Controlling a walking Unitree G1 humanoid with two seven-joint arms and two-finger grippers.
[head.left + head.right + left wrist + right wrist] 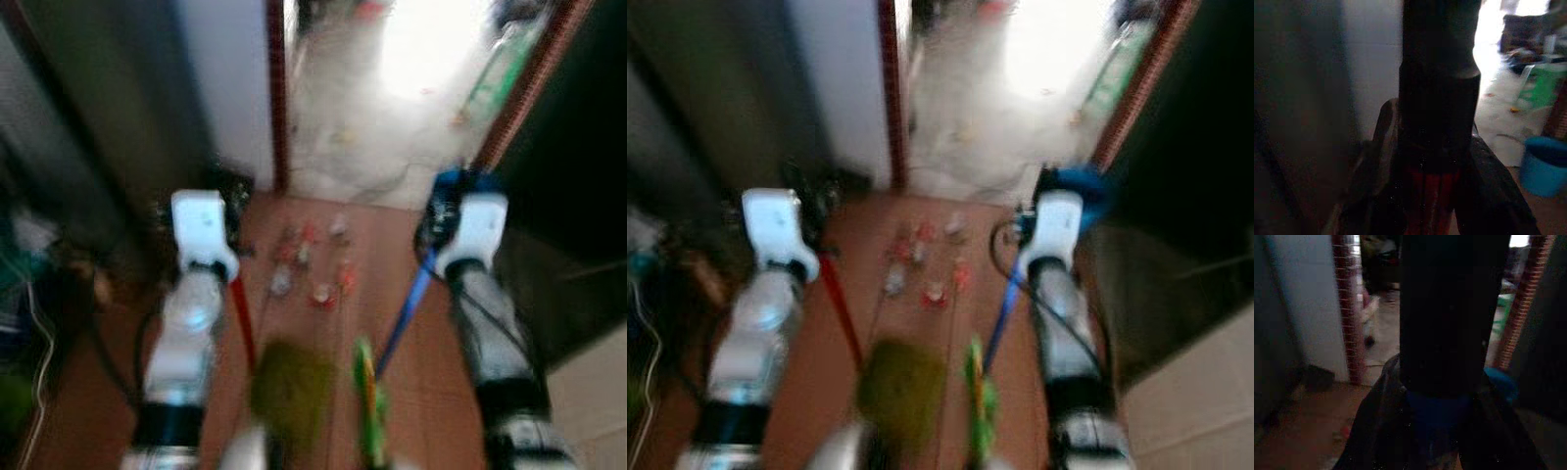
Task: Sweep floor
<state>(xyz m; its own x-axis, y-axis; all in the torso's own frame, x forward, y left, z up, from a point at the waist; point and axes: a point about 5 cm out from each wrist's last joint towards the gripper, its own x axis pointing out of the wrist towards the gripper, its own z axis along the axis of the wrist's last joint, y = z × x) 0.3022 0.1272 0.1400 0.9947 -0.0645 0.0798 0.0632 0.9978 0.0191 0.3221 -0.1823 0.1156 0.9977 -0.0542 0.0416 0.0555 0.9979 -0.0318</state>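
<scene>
Here, head views blurred. Left gripper (1422, 196) is clamped on a red handle (241, 318); the dark fingers (1376, 161) press it from both sides, and the handle runs down toward a dull green dustpan (291, 390) low in the frame. Between the arms, on the brown floor (411, 392), lies a scatter of small litter (312, 264): roughly eight pieces, red, white and grey; exact count uncertain through blur. Right gripper (1442, 431) is closed round a blue handle (404, 318), which slants down to a green broom head (366, 401). One blue bucket (1543, 164) stands by the doorway. Two handles, two arms.
</scene>
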